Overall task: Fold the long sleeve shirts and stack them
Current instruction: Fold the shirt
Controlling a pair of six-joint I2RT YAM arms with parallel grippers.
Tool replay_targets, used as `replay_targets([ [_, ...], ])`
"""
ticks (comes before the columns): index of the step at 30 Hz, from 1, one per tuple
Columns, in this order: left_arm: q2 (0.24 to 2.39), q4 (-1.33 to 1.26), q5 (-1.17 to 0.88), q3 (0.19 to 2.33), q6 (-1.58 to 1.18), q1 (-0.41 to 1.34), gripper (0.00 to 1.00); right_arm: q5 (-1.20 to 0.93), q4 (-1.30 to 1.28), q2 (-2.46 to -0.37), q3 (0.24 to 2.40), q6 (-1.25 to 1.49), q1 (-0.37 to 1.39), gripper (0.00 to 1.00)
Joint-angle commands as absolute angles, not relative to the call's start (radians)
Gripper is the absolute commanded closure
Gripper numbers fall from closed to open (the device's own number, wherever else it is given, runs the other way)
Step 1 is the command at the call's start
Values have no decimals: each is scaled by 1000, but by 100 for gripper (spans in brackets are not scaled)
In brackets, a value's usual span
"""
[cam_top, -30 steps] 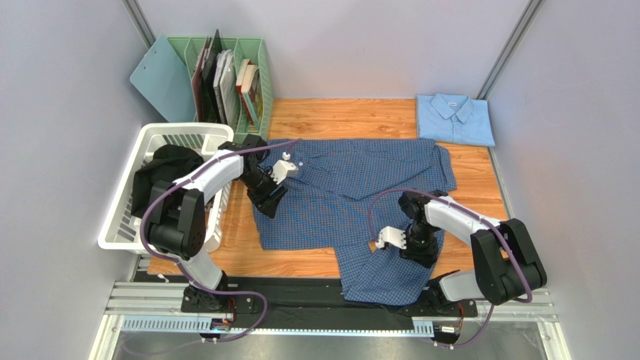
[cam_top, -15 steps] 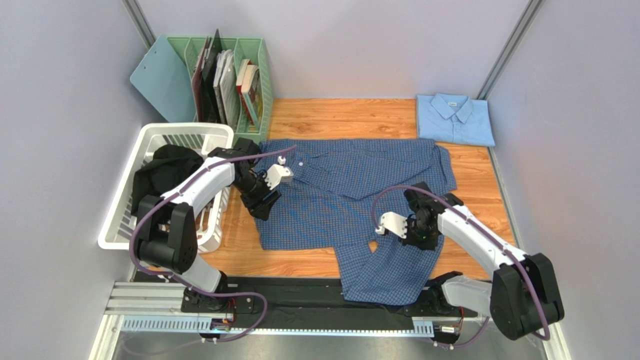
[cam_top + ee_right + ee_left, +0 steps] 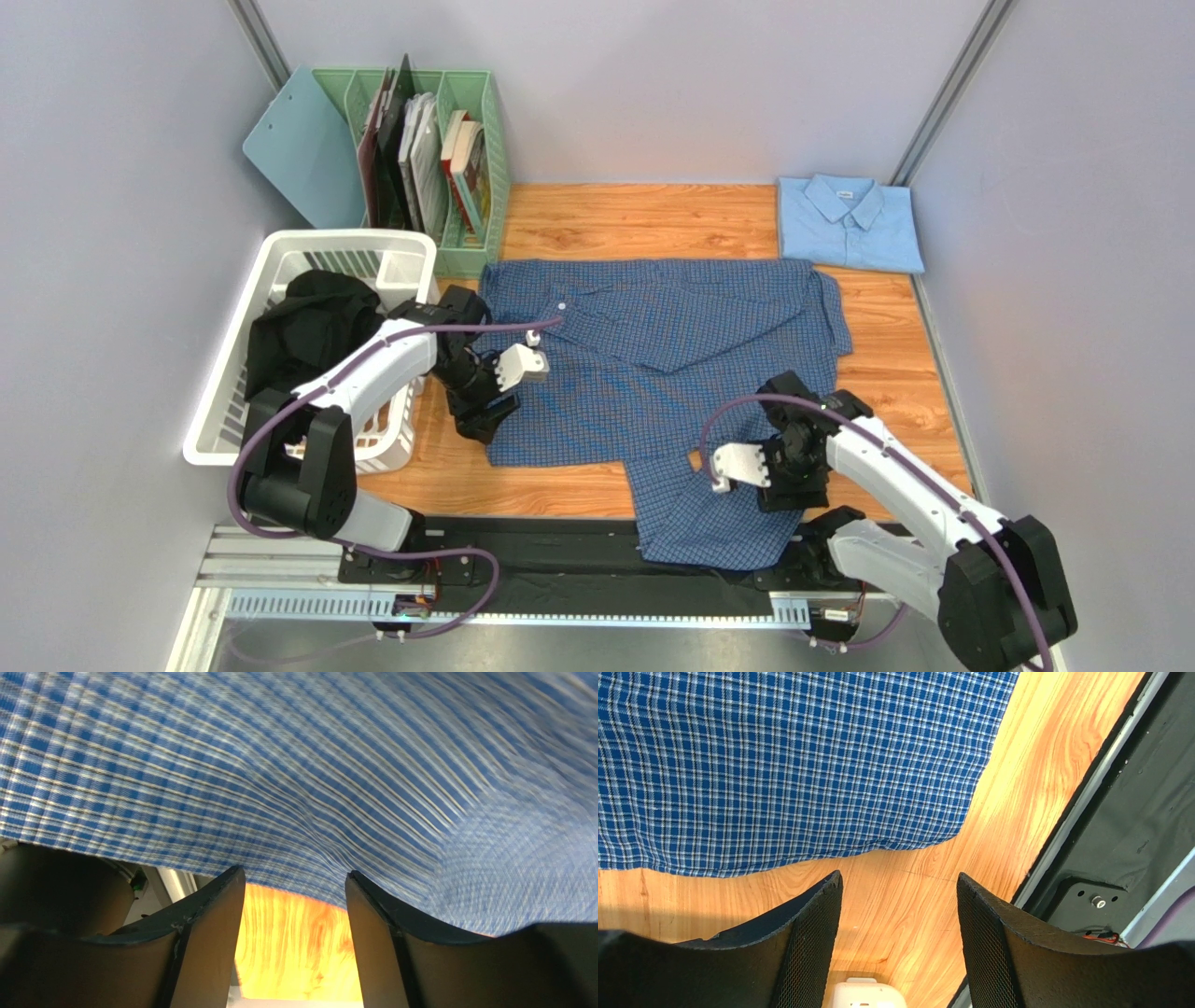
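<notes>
**Lying on the desk (image 3: 631, 210): two shirts**

Top view: one checked shirt (image 3: 659, 350) spread mid-desk, one pale blue shirt (image 3: 849, 221) folded far right. Left wrist: left gripper (image 3: 899, 882) released over bare wood beside its hem. Right wrist: right gripper (image 3: 293, 875) released, checked cloth close ahead.

Your top view looks down from above and behind the arm bases, taking in the whole worktop (image 3: 631, 210). Your left wrist view hangs near the checked shirt (image 3: 773, 763), looking past its fingers (image 3: 808, 952) at the hem. Your right wrist view sits closer (fabric blurred). All three share that shirt.
</notes>
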State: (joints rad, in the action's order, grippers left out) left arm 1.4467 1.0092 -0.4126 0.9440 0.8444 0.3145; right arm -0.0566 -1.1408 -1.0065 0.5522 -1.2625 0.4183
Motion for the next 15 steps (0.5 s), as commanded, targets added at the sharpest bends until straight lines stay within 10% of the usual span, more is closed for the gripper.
replay_targets([
  [1, 1462, 997, -428, 991, 865, 314, 33, 32, -1079, -1075, 512, -1358, 500, 38],
  [7, 1496, 976, -397, 1009, 862, 316, 32, 26, -976, -1115, 482, -1385, 517, 38],
  [10, 1508, 974, -396, 1009, 862, 314, 32, 19, -943, -1115, 468, -1367, 531, 79],
  [15, 1494, 995, -408, 997, 879, 313, 35, 25, -1014, -1095, 494, -1332, 534, 100],
])
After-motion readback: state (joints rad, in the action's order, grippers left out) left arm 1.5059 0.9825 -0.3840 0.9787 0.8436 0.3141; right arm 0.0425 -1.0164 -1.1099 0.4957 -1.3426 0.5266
